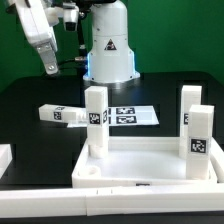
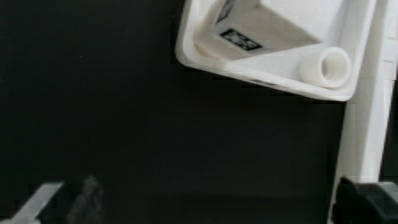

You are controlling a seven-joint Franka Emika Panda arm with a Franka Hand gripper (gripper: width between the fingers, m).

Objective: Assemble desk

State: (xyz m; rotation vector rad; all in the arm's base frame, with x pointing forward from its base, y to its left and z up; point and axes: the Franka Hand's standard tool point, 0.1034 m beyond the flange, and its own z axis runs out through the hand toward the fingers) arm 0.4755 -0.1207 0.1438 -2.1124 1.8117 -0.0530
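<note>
The white desk panel lies at the front of the black table. Three white tagged legs stand upright on it: one at the exterior view's left and two at its right. A fourth leg lies loose on the table behind the panel. My gripper hangs high at the exterior view's upper left, far from all parts, open and empty. In the wrist view my gripper has only black table between its fingers, and a panel corner with a round socket shows beyond it.
The marker board lies flat behind the panel, in front of the robot base. A small white block sits at the exterior view's left edge. A white strip runs along one side of the wrist view.
</note>
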